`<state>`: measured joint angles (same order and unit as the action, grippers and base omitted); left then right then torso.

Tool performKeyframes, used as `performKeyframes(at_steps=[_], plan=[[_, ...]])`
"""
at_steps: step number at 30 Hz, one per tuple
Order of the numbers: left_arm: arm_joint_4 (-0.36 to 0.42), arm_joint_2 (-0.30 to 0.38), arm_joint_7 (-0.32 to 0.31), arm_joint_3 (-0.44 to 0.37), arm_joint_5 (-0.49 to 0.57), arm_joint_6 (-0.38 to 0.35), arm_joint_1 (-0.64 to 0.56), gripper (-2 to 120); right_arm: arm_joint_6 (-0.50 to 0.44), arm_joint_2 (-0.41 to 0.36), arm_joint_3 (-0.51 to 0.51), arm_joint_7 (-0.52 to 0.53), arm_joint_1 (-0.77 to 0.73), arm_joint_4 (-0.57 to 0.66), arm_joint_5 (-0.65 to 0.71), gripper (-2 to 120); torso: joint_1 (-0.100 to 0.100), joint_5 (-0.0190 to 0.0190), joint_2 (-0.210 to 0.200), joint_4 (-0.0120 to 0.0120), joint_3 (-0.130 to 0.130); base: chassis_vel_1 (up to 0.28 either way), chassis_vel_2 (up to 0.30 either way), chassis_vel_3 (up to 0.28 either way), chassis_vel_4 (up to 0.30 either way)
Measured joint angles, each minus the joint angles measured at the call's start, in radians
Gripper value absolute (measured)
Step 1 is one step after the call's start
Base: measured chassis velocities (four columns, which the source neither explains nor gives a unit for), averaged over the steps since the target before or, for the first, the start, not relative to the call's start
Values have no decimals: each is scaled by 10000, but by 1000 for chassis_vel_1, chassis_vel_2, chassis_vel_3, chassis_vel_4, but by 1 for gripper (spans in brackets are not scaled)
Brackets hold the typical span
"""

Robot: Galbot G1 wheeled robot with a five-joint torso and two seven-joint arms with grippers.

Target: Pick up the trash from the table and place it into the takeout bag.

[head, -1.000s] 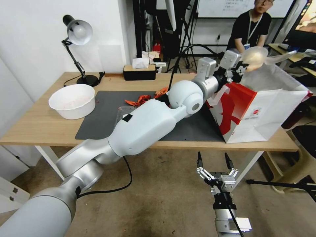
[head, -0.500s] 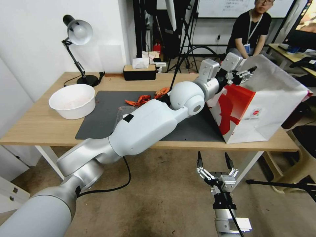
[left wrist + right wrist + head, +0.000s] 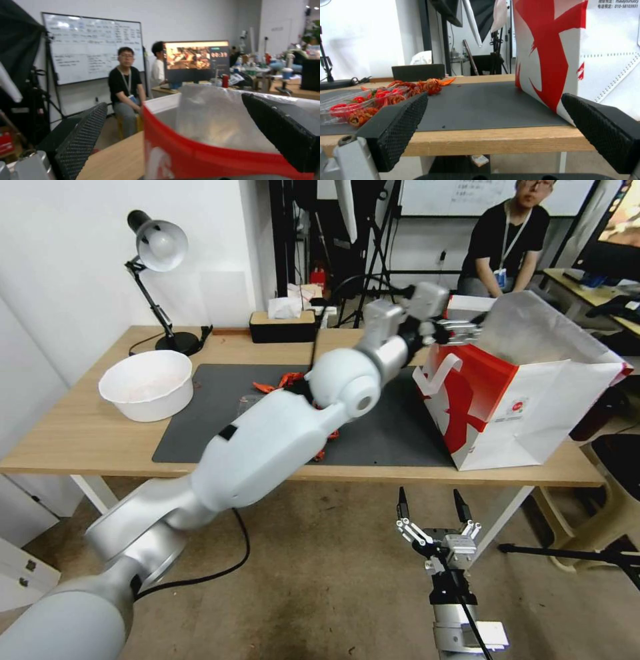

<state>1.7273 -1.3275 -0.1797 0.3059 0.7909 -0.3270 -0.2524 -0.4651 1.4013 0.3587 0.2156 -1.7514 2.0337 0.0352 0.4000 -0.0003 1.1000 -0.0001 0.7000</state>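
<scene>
Trash is hard to find on the long light-wood tabletop (image 3: 80,437) now. No can, bottle, cup or paper bowl lies on it, so that trash may already be inside the bag, but the pictures do not show the inside.

One big boxy white paper takeout bag (image 3: 533,413) with red side panels stands at the tabletop's end, partly on the dark grey mat (image 3: 207,413). It looks light and thin, the kind that bends or tips if pushed. Its white loop handle (image 3: 437,373) on the side facing the mat would be the best place to hold it.

The left gripper (image 3: 460,330) hangs just beside the bag's top edge, on the mat side. From the left wrist camera its two black fingers (image 3: 80,140) are spread wide with nothing between them — let go and holding no trash. The bag's red rim sits between the fingers in that view.

The right gripper (image 3: 431,503) waits low, just above tabletop height, out past the front edge and just in front of the bag. It is spread wide too, with nothing held.

Things left near the bag:
- one big white plastic bowl (image 3: 147,383), well away, at the other side of the mat
- one clear tray of tomatoes and red crayfish (image 3: 350,106) on the mat — it looks floppy and would spill if tipped
- one black desk lamp (image 3: 157,280) and one black tissue box (image 3: 283,325) at the tabletop's back edge
</scene>
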Motion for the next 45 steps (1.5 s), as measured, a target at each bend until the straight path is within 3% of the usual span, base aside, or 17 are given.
performKeyframes(at_steps=[2,7,11,19,22,34,45], plan=[[613,368,67,-621,-464,4,-747,100,12,10,-2,-2,-24,31,-7,100,0,0,0,1,0,0,0,0,0],[1218,739,247,-1373,-1071,20,-1755,100,16,14,0,-3,-41,52,-23,100,0,-1,0,2,0,0,0,0,0],[1873,1057,367,-2341,-1666,44,-3312,100,23,44,-3,-9,-42,61,-39,100,-2,0,2,3,-1,0,0,0,0],[2492,1090,398,-3350,-2358,44,-4764,100,26,81,-29,-15,-35,59,-72,100,-2,3,2,-2,-1,0,0,0,0],[2974,1089,489,-4145,-2958,151,-5821,100,26,86,-32,-18,-51,60,-77,100,-2,2,2,1,-1,0,0,0,0],[4223,941,466,-5608,-4164,332,-8852,100,-6,-29,-50,-21,-51,56,-70,100,-2,2,2,1,-1,0,0,0,0],[4816,772,789,-7035,-4852,1651,-11500,100,-78,-214,-66,-21,-45,81,-12,100,0,2,0,1,0,0,0,0,0]])
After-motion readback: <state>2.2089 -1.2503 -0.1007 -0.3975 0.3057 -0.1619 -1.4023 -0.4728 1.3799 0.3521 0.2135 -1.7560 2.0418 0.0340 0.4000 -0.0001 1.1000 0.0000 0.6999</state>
